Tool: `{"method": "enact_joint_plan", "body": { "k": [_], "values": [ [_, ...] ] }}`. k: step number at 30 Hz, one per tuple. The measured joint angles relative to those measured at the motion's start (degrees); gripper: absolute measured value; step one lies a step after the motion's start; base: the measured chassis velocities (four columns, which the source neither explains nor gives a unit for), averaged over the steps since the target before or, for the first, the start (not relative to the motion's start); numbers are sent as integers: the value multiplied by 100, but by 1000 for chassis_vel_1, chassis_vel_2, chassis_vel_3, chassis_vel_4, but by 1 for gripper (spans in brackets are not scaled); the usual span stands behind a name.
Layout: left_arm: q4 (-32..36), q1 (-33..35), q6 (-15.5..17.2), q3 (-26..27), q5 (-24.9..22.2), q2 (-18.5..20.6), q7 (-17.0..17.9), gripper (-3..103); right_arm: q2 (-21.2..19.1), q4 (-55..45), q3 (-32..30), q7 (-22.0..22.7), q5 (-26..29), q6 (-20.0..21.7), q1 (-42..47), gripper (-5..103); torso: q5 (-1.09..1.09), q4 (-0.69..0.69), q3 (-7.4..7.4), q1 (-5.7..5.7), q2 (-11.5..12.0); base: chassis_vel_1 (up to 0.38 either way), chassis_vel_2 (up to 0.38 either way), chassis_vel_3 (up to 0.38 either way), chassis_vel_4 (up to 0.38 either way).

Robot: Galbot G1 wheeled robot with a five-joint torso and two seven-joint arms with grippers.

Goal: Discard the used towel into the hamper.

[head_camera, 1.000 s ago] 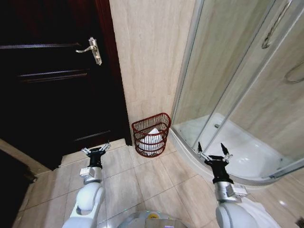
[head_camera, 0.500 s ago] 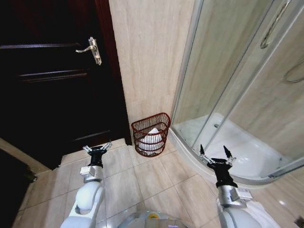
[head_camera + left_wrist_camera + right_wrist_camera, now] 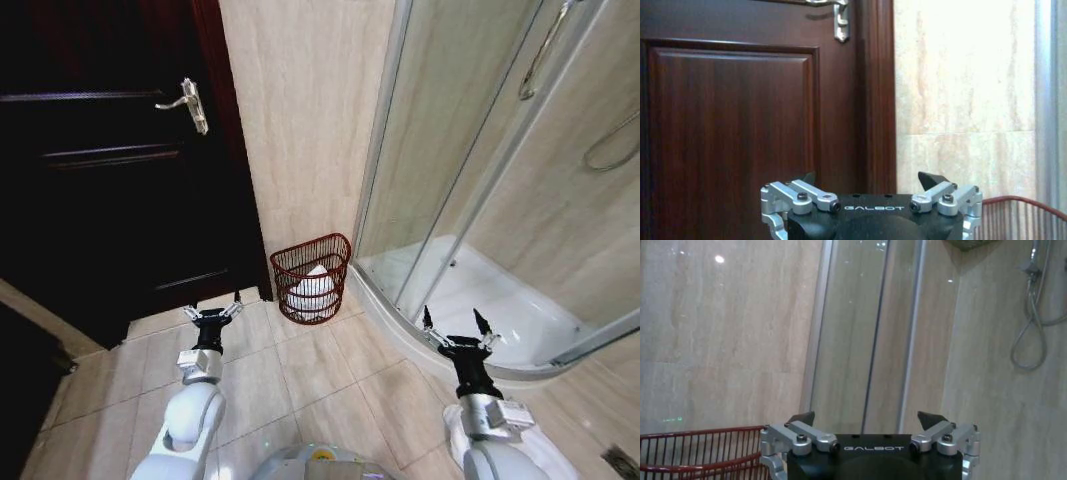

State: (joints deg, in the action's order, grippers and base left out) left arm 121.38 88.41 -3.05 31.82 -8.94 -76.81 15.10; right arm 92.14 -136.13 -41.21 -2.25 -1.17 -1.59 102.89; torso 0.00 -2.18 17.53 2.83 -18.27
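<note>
The dark red-brown wire-mesh hamper stands against the beige tiled wall, a crumpled white towel already inside it. Both empty-handed, the left gripper and right gripper flank the hamper, fingers spread apart.

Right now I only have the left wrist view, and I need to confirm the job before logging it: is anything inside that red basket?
Observer: Yes. From the head view, the hamper holds a white towel.
Operator: Is either gripper carrying anything?
Observer: No. The left gripper and the right gripper are both open and empty, above the floor tiles.
Operator: Where does the basket stand?
Observer: On the floor against the beige wall, between the dark door and the shower enclosure.
</note>
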Motion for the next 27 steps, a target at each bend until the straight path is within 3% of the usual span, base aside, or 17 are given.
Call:
{"method": "enact_joint_plan", "body": {
  "k": [27],
  "values": [
    [-196,-113,-203,-165,-16,136,-112,100,0,146,26,0,-69,-159,64,100,0,0,0,0,0,-37,-114,-25,59]
  ]
}}
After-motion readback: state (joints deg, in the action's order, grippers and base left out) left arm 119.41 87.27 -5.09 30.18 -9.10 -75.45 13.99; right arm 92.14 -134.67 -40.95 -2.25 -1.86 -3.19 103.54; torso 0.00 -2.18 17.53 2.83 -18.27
